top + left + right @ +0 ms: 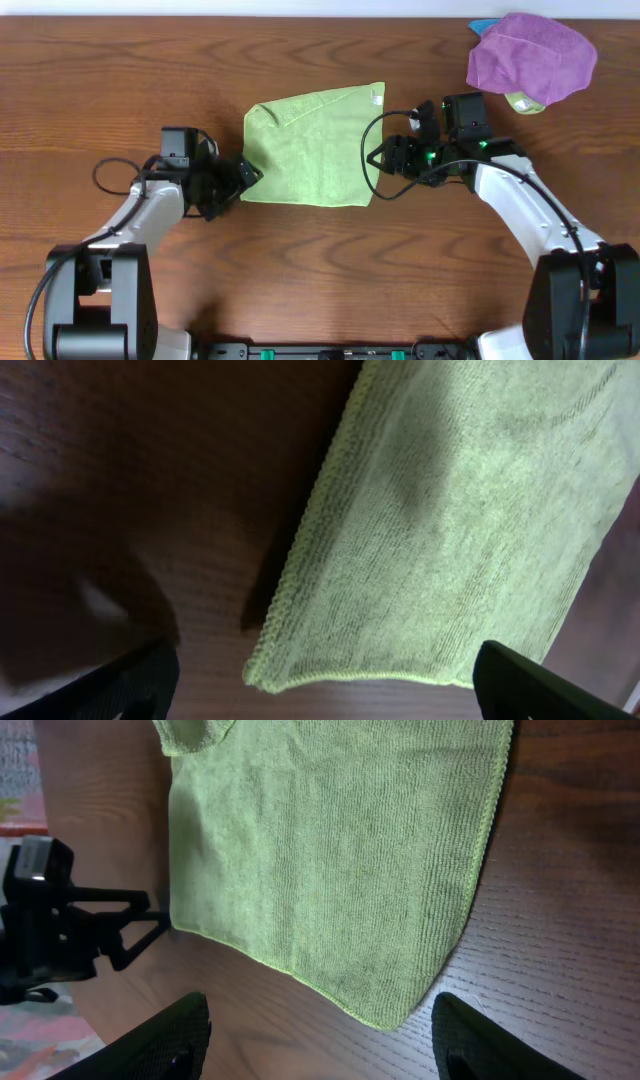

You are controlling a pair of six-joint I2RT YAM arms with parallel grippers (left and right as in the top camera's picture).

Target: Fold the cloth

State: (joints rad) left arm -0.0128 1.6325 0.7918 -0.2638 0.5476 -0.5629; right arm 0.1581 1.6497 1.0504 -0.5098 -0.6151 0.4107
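Note:
A green cloth (308, 148) lies flat on the wooden table, roughly square, with a white tag at its far right corner and its far left corner bunched. My left gripper (245, 178) is open at the cloth's near left corner; in the left wrist view that cloth corner (440, 550) lies between the fingertips (325, 685). My right gripper (385, 157) is open just right of the cloth's right edge; in the right wrist view the cloth (330, 850) ends in a corner just ahead of the fingers (320, 1040). Neither gripper holds anything.
A purple cloth (530, 57) is heaped at the far right of the table, with a bit of green and blue fabric under it. The left arm (60, 920) shows in the right wrist view.

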